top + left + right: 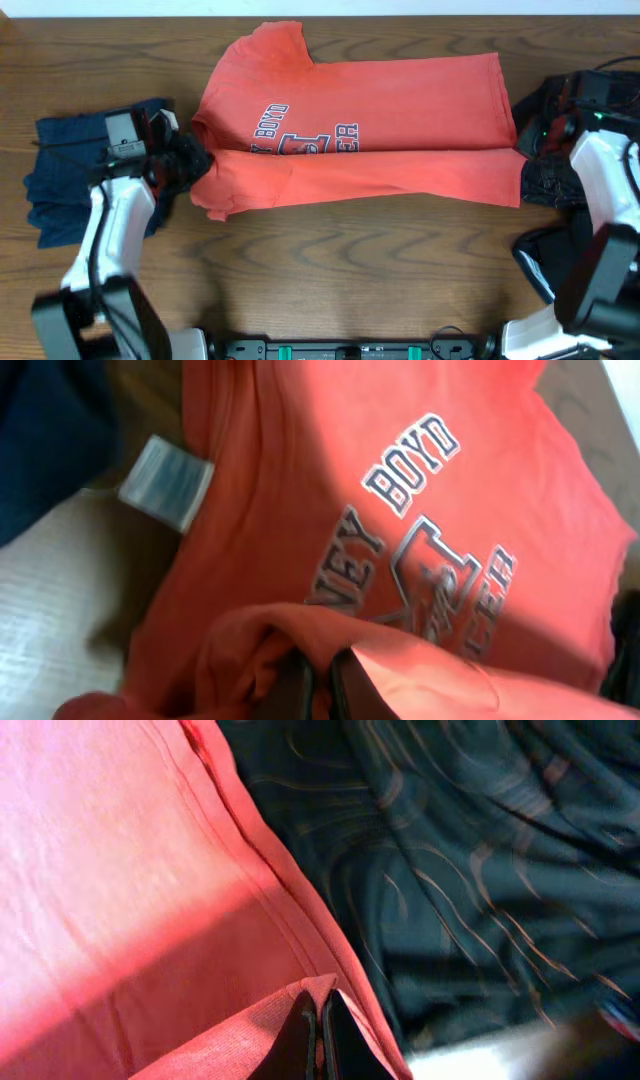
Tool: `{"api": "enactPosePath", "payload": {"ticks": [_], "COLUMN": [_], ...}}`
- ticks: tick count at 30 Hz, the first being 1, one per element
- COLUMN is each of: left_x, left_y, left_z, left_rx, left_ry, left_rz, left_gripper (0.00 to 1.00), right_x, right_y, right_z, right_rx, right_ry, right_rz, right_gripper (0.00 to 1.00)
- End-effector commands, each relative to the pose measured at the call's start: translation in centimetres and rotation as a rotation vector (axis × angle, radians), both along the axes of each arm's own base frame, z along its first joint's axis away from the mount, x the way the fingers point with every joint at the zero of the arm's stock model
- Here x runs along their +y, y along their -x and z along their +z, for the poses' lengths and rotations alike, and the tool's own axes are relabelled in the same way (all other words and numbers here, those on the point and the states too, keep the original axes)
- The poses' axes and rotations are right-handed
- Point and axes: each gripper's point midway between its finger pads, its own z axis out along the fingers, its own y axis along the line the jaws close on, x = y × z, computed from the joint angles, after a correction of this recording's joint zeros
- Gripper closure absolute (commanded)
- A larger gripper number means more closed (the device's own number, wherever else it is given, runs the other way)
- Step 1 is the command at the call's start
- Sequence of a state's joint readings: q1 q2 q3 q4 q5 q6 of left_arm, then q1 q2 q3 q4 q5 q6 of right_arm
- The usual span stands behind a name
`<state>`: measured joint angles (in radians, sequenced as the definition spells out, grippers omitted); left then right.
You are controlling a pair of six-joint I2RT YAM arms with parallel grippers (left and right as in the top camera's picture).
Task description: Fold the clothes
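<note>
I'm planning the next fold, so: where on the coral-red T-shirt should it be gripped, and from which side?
I'd grip the two ends of its folded-over long edge: the shoulder end from the left, the hem corner from the right. The coral-red T-shirt lies flat and sideways, collar left, hem right, leaving both ends reachable. The left pincer and right pincer are shut there.

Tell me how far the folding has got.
Done: the red T-shirt lies spread across the table with its near half doubled over part of the lettering. In hand: the left pincer and right pincer are each shut on that folded-over layer, at opposite ends. Left: the far sleeve sticks out unfolded, the shirt needs further folds, and the black clothes lie crumpled.
</note>
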<state>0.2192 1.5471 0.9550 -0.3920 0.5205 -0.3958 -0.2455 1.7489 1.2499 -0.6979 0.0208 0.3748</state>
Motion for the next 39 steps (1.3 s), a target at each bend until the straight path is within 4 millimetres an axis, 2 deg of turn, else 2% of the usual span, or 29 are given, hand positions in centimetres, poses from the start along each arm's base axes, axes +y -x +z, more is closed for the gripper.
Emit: {"api": "enactPosePath", "payload": {"ticks": [1, 4, 5, 6, 8, 9, 10, 11, 14, 18, 21, 23, 29, 36, 38, 39], "left_x": [0.5, 0.7, 0.7, 0.6, 0.1, -0.3, -0.7, -1.2, -2.5, -3.3, -2.2, -1.2, 0.8, 0.9, 0.9, 0.9], "left_y": [-1.1, -2.1, -2.3, -2.6, -2.9, -3.0, -3.0, -2.9, -1.1, 3.2, 6.4, 7.7, 8.4, 7.9, 7.9, 7.8], "left_z": [-1.6, -2.6, -2.6, -2.7, -2.3, -2.0, -1.8, -1.6, -2.0, -3.7, -5.4, -6.2, -7.0, -7.0, -7.1, -7.2], "left_rx": [0.006, -0.011, -0.018, -0.027, -0.051, -0.062, -0.071, -0.072, 0.004, 0.190, 0.349, 0.416, 0.459, 0.441, 0.436, 0.432], "left_ry": [-0.001, -0.005, -0.003, 0.004, 0.035, 0.054, 0.075, 0.103, 0.175, 0.197, 0.112, 0.044, -0.073, -0.079, -0.080, -0.081], "left_rz": [0.016, 0.015, 0.014, 0.009, -0.013, -0.025, -0.042, -0.059, -0.086, -0.115, -0.088, -0.066, -0.035, -0.033, -0.032, -0.032], "left_gripper": [0.93, 0.92, 0.87, 0.83, 0.58, 0.39, 0.28, 0.25, 0.23, 0.23, 0.23, 0.24, 0.23, 0.23, 0.24, 0.30], "right_x": [0.3, 0.4, 0.4, 0.4, 0.4, 0.4, 0.4, 0.4, 0.6, 0.5, 0.8, 1.0, 1.0, 1.1, 1.2, 1.2], "right_y": [-1.2, -2.8, -3.2, -3.6, -4.3, -4.5, -4.5, -4.4, -2.8, 0.8, 3.0, 3.6, 3.8, 4.3, 4.5, 4.6], "right_z": [-1.4, -1.9, -1.9, -1.8, -1.5, -1.4, -1.4, -1.5, -2.2, -3.5, -4.0, -4.3, -5.6, -7.6, -8.1, -8.2], "right_rx": [-0.011, -0.053, -0.067, -0.082, -0.111, -0.119, -0.120, -0.113, -0.043, 0.117, 0.206, 0.228, 0.218, 0.194, 0.194, 0.194], "right_ry": [-0.001, 0.009, 0.012, 0.016, 0.022, 0.024, 0.025, 0.023, 0.017, 0.026, 0.016, 0.012, 0.016, 0.022, 0.022, 0.022], "right_rz": [0.012, 0.023, 0.025, 0.027, 0.031, 0.032, 0.032, 0.032, 0.028, 0.013, 0.014, 0.015, 0.024, 0.023, 0.023, 0.023], "right_gripper": [0.99, 0.99, 0.99, 0.94, 0.86, 0.78, 0.67, 0.61, 0.62, 0.60, 0.59, 0.58, 0.54, 0.53, 0.55, 0.61]}}
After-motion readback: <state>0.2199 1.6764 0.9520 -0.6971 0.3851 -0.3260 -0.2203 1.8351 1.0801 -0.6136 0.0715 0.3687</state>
